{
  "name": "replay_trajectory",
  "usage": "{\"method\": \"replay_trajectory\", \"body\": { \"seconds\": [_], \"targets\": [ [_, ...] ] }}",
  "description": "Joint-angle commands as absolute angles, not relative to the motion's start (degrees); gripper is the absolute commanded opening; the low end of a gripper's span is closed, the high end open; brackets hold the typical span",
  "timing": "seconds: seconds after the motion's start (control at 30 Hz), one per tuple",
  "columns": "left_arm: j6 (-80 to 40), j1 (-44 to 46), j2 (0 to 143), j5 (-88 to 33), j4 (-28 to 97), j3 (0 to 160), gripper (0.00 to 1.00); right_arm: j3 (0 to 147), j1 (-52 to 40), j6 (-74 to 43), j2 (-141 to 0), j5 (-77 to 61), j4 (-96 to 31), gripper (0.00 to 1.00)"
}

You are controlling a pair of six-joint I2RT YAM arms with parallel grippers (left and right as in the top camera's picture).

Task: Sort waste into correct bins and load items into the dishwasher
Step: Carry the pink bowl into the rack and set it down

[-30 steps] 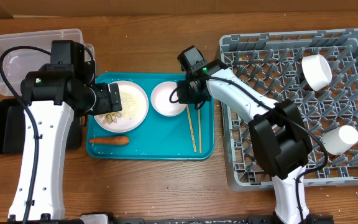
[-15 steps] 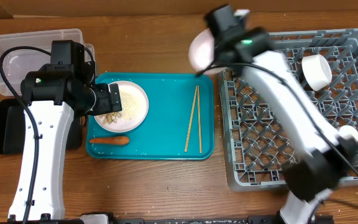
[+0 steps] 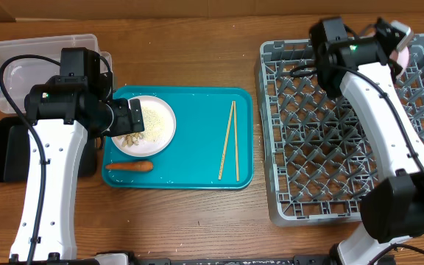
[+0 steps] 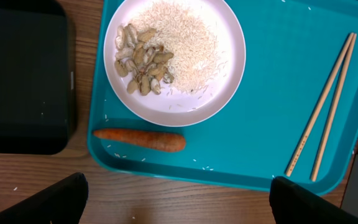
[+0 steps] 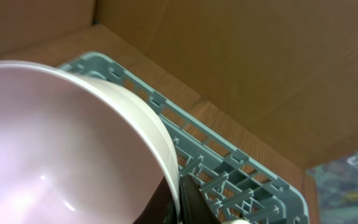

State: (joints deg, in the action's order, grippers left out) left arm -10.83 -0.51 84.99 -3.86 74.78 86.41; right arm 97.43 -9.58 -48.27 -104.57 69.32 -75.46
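Observation:
A white plate (image 3: pixel 155 123) with rice and nut-like scraps sits on the teal tray (image 3: pixel 190 173). It also shows in the left wrist view (image 4: pixel 185 93). An orange carrot stick (image 3: pixel 129 166) (image 4: pixel 139 139) lies in front of the plate. Two chopsticks (image 3: pixel 229 151) (image 4: pixel 325 112) lie on the tray's right side. My left gripper (image 4: pixel 179 208) is open and empty, hovering above the plate's left edge. My right gripper (image 3: pixel 386 35) is shut on the rim of a white bowl (image 3: pixel 400 38) (image 5: pixel 61 143), held tilted above the far right corner of the grey dish rack (image 3: pixel 322 147) (image 5: pixel 229 168).
A clear tub (image 3: pixel 28 62) stands at the far left. A black tray (image 3: pixel 2 151) (image 4: pixel 23 74) lies in front of it. My right arm stretches across the rack and hides part of its floor. Cardboard walls rise behind the rack.
My right gripper lifted the white bowl off the teal tray and carried it right to the rack's far right corner. One chopstick shifted. The left arm has not moved.

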Motion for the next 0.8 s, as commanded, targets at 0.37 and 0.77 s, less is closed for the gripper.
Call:
{"method": "replay_trajectory", "body": {
  "seconds": [0.37,0.77],
  "targets": [
    [-11.9,-0.7,85.0,-4.1,74.7,87.1,0.95,78.8,-10.8,-52.2,-105.1,65.3,-62.8,0.04],
    [-11.8,-0.7,85.0,-4.1,74.7,87.1,0.95,77.2,-16.9,-52.1,-106.0,62.9,-62.2,0.04]
  ]
}}
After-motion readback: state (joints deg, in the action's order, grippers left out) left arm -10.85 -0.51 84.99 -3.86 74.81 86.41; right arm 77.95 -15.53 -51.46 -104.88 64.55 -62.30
